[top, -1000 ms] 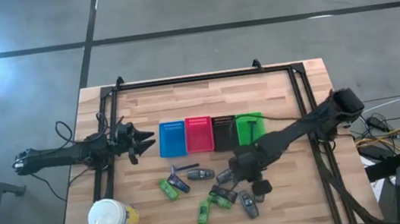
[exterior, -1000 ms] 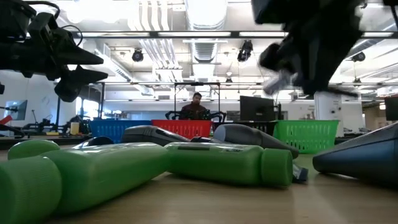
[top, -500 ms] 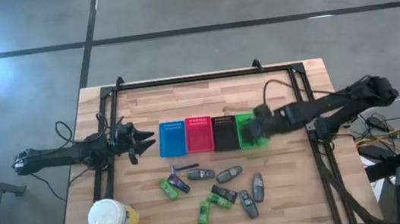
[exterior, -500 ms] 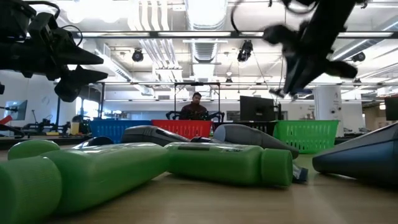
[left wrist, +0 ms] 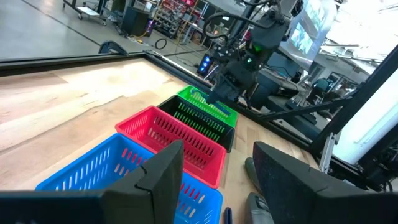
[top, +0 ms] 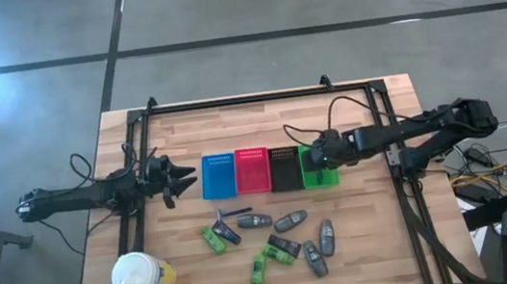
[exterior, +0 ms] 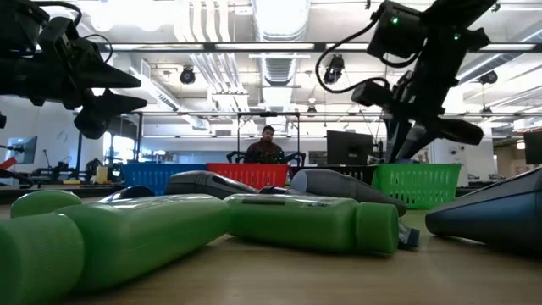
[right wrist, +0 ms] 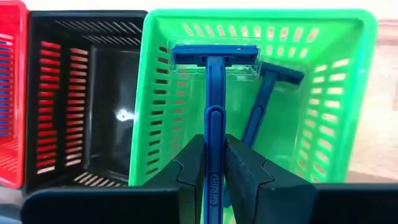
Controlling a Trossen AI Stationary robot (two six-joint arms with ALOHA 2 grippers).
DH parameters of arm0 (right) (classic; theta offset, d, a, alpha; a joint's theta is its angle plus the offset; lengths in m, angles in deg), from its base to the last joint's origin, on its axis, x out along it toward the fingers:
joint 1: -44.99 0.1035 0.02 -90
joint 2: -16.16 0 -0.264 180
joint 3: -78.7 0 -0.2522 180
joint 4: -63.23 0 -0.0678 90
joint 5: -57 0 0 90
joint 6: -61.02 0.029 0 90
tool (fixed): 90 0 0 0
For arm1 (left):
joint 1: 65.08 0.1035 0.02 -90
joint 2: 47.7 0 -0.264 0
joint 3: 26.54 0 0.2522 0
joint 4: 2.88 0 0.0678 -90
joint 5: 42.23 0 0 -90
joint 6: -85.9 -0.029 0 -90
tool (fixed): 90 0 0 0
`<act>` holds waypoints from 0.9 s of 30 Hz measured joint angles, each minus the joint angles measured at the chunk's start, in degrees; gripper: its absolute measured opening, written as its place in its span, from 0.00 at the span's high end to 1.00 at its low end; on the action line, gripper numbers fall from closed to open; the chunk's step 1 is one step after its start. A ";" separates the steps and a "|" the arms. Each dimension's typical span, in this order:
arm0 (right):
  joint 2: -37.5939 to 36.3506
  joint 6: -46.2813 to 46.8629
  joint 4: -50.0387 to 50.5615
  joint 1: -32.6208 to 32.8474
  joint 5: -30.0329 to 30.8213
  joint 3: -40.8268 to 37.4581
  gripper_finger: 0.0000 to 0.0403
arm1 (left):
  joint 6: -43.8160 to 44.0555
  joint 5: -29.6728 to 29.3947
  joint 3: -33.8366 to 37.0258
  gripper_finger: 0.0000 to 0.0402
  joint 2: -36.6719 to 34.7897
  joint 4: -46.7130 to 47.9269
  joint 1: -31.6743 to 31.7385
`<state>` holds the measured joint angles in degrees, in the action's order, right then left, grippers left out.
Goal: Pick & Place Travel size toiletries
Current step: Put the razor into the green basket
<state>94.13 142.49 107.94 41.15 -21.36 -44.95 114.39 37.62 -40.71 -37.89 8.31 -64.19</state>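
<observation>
Right gripper [right wrist: 213,171] hung over the green basket [right wrist: 155,93], its fingers clamped on the handle of a blue razor [right wrist: 214,93] whose head pointed away from it. Beside that lay a second razor [right wrist: 266,93] inside the basket. Left gripper [top: 173,180] waited with fingers spread, the blue basket [top: 218,175] just ahead.

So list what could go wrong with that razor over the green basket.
The right end effector holds the blue razor by its handle only, above the green basket; on release it could tip and catch the rim. A second razor already lies inside, so the new one may land across it and stick up.
</observation>
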 joint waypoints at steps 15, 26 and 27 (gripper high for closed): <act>6.54 2.12 -1.90 0.07 0.09 0.80 0.74 | 0.00 0.01 0.00 0.50 0.00 0.00 0.00; 0.78 -15.70 -1.03 1.21 -0.39 4.88 0.56 | 0.01 0.00 0.00 0.50 0.00 0.00 0.01; 0.29 -18.52 -1.01 1.53 -1.03 5.52 0.54 | 0.01 0.00 -0.02 0.50 0.00 0.00 0.00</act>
<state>94.42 123.97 106.93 42.69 -22.39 -39.42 114.40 37.61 -40.72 -37.89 8.31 -64.18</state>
